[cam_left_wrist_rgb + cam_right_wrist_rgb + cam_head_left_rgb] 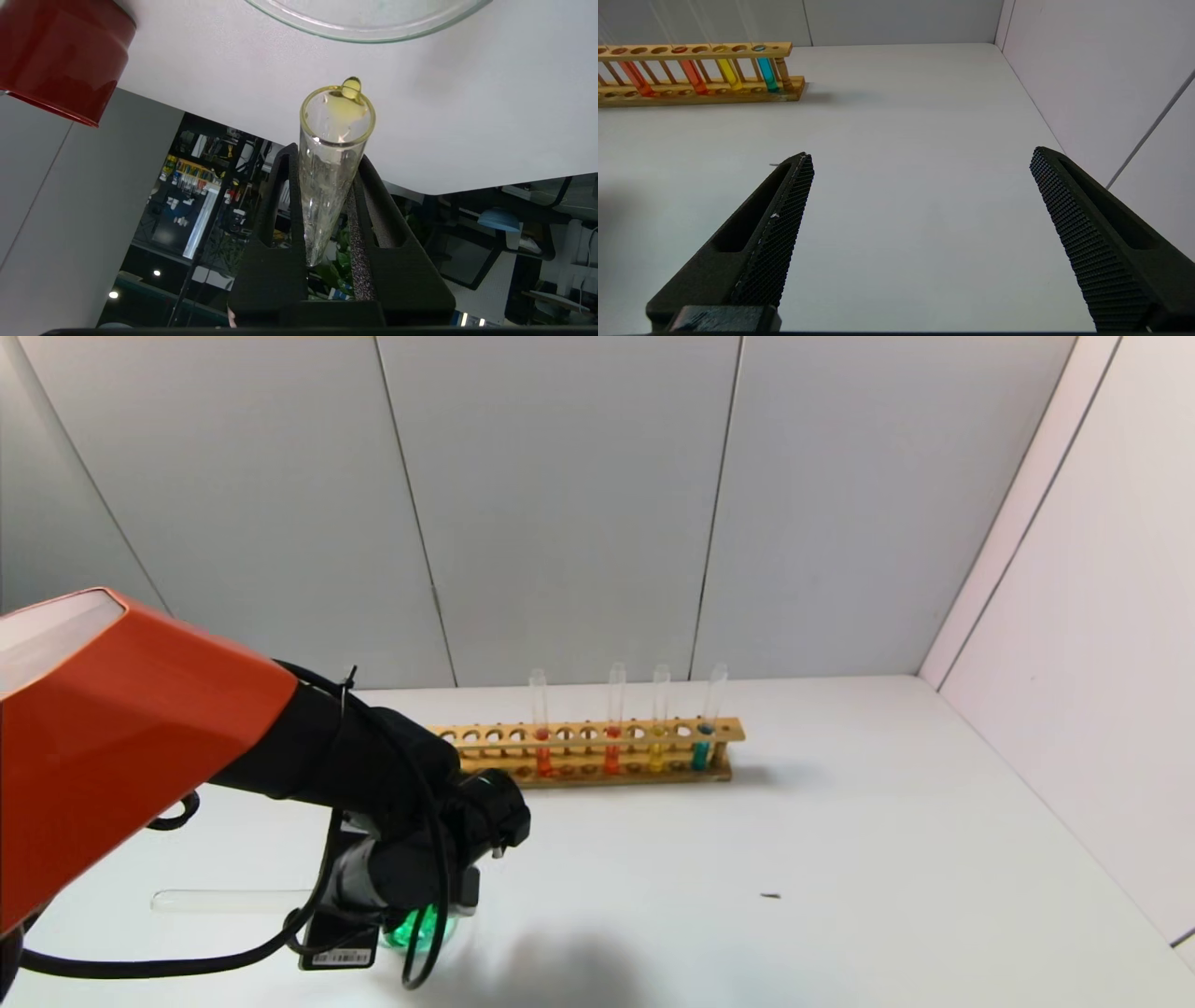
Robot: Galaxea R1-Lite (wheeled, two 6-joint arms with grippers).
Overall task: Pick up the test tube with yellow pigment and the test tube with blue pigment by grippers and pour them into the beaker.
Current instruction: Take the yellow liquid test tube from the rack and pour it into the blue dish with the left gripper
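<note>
My left gripper [411,887] [327,154] is shut on the test tube with yellow pigment [334,154]. The tube is nearly empty, with a yellow film and one yellow drop at its mouth. The gripper hovers over the beaker [420,933], which holds green liquid; only the beaker's rim [369,39] shows in the left wrist view. A clear tube [233,899] shows level just left of the gripper; I cannot tell if it is the held one. The test tube with blue pigment [702,747] [767,74] stands in the rack. My right gripper [920,153] is open and empty above bare table.
The wooden rack [597,733] [691,49] stands at the back with two orange-red tubes, another yellow tube [657,747] and the blue one. A dark red cup [60,56] stands near the beaker by the table edge. A small dark speck [770,896] lies at right.
</note>
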